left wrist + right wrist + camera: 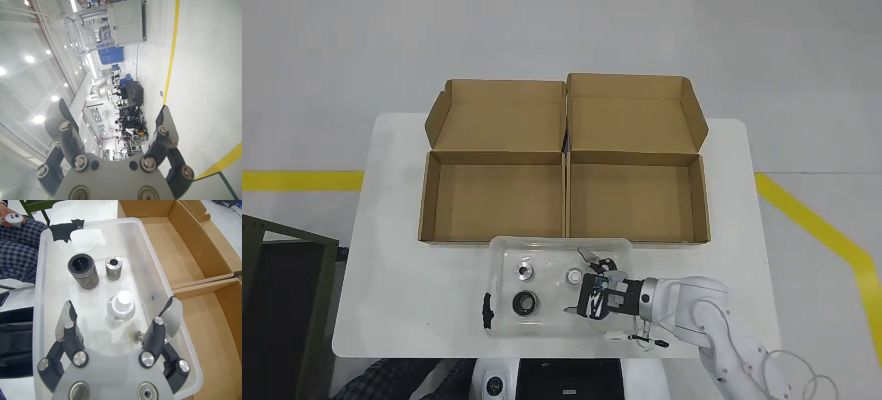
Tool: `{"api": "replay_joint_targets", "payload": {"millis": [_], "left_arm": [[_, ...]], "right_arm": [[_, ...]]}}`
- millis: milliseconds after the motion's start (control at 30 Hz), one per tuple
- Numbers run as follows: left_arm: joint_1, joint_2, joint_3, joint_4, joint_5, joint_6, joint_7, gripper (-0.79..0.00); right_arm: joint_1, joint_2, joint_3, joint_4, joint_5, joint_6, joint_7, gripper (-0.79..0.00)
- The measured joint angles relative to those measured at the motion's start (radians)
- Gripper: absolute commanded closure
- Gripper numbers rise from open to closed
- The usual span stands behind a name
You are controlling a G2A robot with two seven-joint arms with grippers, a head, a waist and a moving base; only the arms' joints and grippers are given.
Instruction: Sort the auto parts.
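A clear plastic bin (pixel 504 246) sits at the table's front and holds the parts. In it stand a large black-lined linear bearing (pixel 83 271), a smaller steel bushing (pixel 113 268), a clear part with a white cap (pixel 122 308) and a small round metal piece (pixel 137 337). My right gripper (pixel 121 306) hangs open over the bin's right half, just above the white-capped part, with nothing between its fingers; its place in the top view is over the bin (pixel 584 292). My left gripper (pixel 113 108) is open and empty, pointing out at the room.
Two open cardboard boxes stand side by side behind the bin, left box (pixel 492 200) and right box (pixel 637 200), lids folded back. Black tape and a white label (pixel 64 232) are stuck on the bin's left end. Bare table lies on both sides of the bin.
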State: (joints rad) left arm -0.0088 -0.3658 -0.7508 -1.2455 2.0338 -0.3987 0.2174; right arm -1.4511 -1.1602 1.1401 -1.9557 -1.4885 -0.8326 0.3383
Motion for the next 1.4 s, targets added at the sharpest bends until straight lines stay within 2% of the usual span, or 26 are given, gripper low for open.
{"api": "replay_joint_targets", "payload": {"millis": [100,167,233,333,467,567,633,700,733,1067,1400], "left_arm": [[0.0,0.0,0.0,0.0,0.0,0.0,0.0,-0.785],[0.0,0.0,0.0,0.0,0.0,0.0,0.0,-0.785],[0.0,0.0,0.0,0.0,0.0,0.0,0.0,-0.785],[0.0,0.0,0.0,0.0,0.0,0.0,0.0,-0.785],[0.0,0.0,0.0,0.0,0.0,0.0,0.0,-0.785],[0.0,0.0,0.0,0.0,0.0,0.0,0.0,-0.785],[0.0,0.0,0.0,0.0,0.0,0.0,0.0,-0.785],[0.0,0.0,0.0,0.0,0.0,0.0,0.0,-0.785],[0.0,0.0,0.0,0.0,0.0,0.0,0.0,-0.785],[0.0,0.0,0.0,0.0,0.0,0.0,0.0,-0.785],[0.0,0.0,0.0,0.0,0.0,0.0,0.0,-0.785]], "right_arm": [[0.008,0.001,-0.01,0.005,0.0,0.005,0.014,-0.557],[0.013,0.001,-0.016,0.009,0.002,0.011,0.021,-0.548],[0.019,0.001,-0.022,0.013,0.005,0.017,0.028,-0.502],[0.029,0.001,-0.03,0.02,0.009,0.025,0.039,-0.391],[0.04,0.002,-0.04,0.028,0.013,0.032,0.048,-0.345],[0.047,0.003,-0.046,0.034,0.016,0.035,0.052,-0.28],[0.05,0.004,-0.049,0.036,0.018,0.036,0.055,-0.206],[0.053,0.005,-0.049,0.036,0.023,0.036,0.056,-0.049],[0.053,0.006,-0.049,0.035,0.025,0.035,0.055,0.0],[0.047,0.016,-0.033,0.018,0.096,-0.011,0.011,0.0],[0.026,0.028,0.025,0.022,0.273,-0.053,-0.104,0.0]]}}
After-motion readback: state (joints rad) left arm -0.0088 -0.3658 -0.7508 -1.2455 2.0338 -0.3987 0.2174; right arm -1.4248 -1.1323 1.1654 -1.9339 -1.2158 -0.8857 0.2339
